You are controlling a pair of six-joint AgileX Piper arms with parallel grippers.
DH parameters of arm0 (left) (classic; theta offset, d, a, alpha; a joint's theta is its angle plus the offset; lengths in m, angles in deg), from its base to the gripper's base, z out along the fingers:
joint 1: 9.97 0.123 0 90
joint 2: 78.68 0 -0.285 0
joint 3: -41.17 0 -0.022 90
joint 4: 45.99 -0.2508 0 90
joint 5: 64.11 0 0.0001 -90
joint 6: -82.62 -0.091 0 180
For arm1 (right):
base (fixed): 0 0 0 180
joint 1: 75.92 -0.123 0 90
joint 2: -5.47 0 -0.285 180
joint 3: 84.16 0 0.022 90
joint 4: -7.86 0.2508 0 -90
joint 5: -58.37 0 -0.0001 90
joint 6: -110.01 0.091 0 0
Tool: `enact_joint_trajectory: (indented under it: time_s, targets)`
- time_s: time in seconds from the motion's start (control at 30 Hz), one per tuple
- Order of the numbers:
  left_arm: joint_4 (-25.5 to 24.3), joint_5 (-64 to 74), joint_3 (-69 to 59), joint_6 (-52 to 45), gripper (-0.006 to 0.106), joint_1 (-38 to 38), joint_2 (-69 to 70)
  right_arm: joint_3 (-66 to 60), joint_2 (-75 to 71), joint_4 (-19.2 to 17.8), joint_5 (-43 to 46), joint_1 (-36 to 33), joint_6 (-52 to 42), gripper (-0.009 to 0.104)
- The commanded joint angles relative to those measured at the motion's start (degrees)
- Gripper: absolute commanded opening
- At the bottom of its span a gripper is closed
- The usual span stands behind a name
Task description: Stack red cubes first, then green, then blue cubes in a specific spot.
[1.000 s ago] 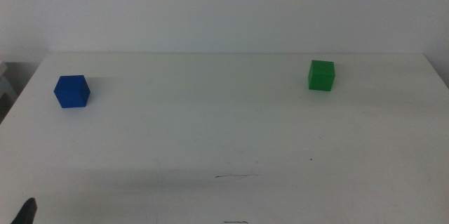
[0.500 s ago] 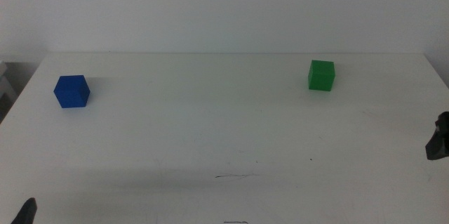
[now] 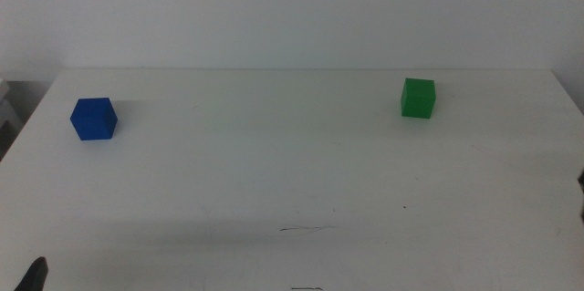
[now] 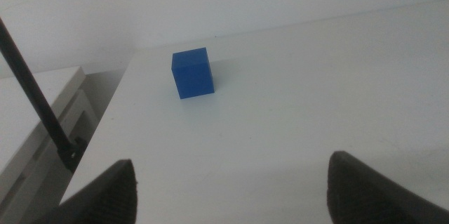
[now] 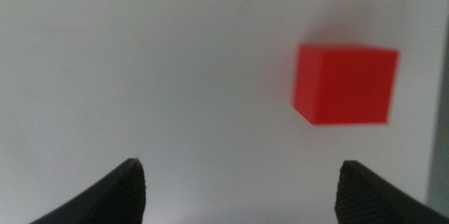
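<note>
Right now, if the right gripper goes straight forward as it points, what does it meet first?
Probably bare white table: the right gripper, jaws open, points past the small matte red cube, which sits off to one side. Depth is unclear.

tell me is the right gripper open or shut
Open. In the right wrist view the right gripper shows its two dark jaws far apart with bare table between them; the red cube sits ahead, ungrasped.

The red cube (image 5: 346, 85), green cube (image 3: 418, 98) and blue cube (image 3: 93, 119) look matt on a smooth white table (image 3: 274, 163).
</note>
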Motion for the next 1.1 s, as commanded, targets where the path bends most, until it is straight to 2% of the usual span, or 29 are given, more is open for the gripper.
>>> enact_joint_trajectory:
  time_s: [0.0, 0.23, 0.4, 0.5, 0.87, 1.07]
  targets:
    - [0.60, -4.37, 0.07, 0.27, 0.092, 0.00, 1.45, 1.94, -0.35, -4.10, -0.97, 1.58, 0.84, 0.089]
    - [0.60, -4.37, 0.07, 0.27, 0.092, 0.00, 1.45, 1.94, 2.41, -3.06, 1.74, 11.24, -0.15, 0.086]
    - [0.60, -4.37, 0.07, 0.27, 0.092, 0.00, 1.45, 1.94, 5.86, 0.92, 4.87, 16.00, -6.97, 0.084]
    - [0.60, -4.37, 0.07, 0.27, 0.092, 0.00, 1.45, 1.94, 8.84, 1.14, 5.90, 16.61, -10.95, 0.082]
    - [0.60, -4.37, 0.07, 0.27, 0.092, 0.00, 1.45, 1.94, 16.96, -2.92, 8.17, 16.61, -12.40, 0.078]
    - [0.60, -4.37, 0.07, 0.27, 0.092, 0.00, 1.45, 1.94, 18.69, -3.10, 10.05, 17.06, -12.02, 0.076]
